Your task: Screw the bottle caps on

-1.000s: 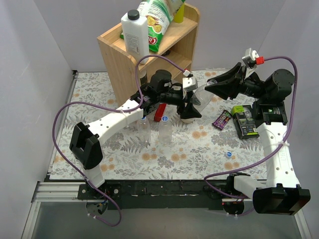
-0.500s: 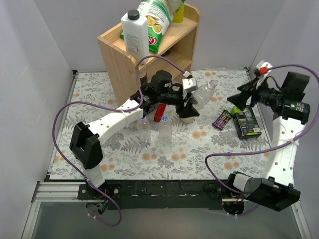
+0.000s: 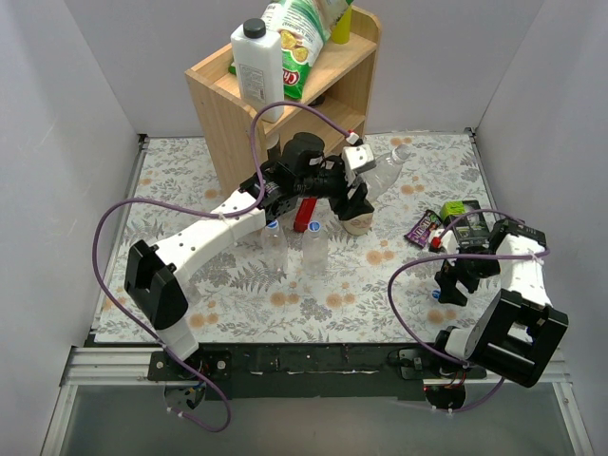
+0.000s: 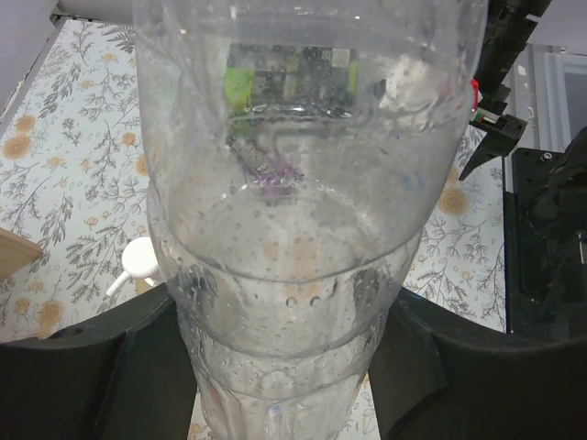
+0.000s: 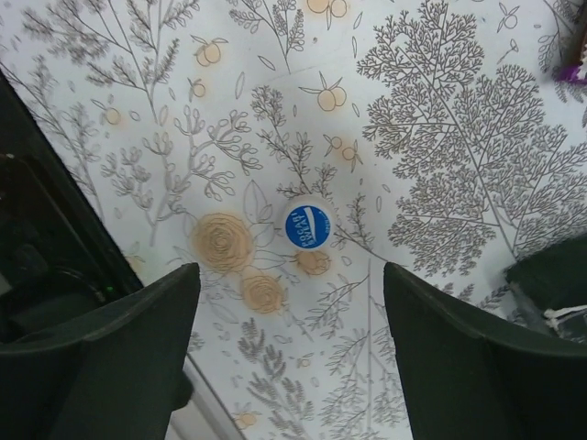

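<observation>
My left gripper (image 3: 359, 195) is shut on a clear bottle (image 3: 382, 175) and holds it tilted above the mat, neck pointing to the far right. In the left wrist view this bottle (image 4: 303, 183) fills the frame, with the gripper (image 4: 289, 367) pressing on both of its sides. Two more clear bottles (image 3: 274, 244) (image 3: 314, 251) stand upright near the middle. A blue bottle cap (image 5: 306, 225) lies flat on the mat. My right gripper (image 5: 291, 270) hangs open just above the cap, with nothing between its fingers. From above, the right gripper (image 3: 450, 285) is low at the near right, beside the cap (image 3: 435, 294).
A wooden shelf (image 3: 223, 95) at the back holds a white jug (image 3: 257, 65) and a chip bag (image 3: 302, 38). A beige pump bottle (image 3: 357, 225) stands under the held bottle. A purple packet (image 3: 421, 228) and a green-black box (image 3: 463, 217) lie at the right.
My right arm has left the held bottle's neck, swung down to the near right and opened its jaws over the loose cap. The left arm still holds its bottle, barely moved.
</observation>
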`<state>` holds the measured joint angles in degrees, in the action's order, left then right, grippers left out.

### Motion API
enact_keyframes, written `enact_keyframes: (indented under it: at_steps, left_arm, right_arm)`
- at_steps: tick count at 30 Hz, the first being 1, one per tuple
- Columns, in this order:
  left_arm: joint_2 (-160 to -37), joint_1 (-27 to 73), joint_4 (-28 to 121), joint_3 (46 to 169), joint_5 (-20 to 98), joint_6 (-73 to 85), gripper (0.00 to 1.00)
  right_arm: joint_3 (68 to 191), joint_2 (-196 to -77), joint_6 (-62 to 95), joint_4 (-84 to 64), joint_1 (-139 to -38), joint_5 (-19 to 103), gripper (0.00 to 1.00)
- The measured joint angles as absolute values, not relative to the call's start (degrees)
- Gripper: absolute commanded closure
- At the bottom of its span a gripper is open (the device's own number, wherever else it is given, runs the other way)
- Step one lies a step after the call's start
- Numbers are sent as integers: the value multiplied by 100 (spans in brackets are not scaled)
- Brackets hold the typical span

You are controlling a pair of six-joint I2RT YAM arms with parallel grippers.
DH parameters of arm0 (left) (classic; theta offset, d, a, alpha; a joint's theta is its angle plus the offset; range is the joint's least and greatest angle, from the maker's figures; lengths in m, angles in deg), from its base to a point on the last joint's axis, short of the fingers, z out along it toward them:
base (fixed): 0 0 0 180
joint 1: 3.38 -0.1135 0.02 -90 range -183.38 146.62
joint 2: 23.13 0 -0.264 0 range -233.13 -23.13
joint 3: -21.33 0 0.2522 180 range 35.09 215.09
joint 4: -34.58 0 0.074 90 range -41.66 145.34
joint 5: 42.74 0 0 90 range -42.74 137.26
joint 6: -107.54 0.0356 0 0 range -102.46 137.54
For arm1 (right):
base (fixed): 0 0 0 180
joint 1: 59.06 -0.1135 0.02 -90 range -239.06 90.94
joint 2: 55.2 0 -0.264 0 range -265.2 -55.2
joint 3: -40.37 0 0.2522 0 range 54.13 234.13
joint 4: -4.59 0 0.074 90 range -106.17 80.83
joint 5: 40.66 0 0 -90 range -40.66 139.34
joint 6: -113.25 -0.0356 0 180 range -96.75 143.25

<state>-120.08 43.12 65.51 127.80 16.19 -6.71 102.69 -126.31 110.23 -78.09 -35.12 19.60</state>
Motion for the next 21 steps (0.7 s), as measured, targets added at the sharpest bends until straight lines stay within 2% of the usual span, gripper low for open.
enact_keyframes:
  at_steps: [6,13,21]
  left_arm:
    - [-11870,4347,6663,12767,1623,-664,100]
    - [-11872,4351,6746,12758,1647,-669,100]
    - [-11951,4351,6746,12760,1647,-686,100]
  right_arm:
    - [9674,-12572,12157,-7186,-3512,2115,9]
    - [9443,-12535,12706,-6664,-3531,2087,23]
    - [9169,-12551,13051,-6550,-3748,2058,32]
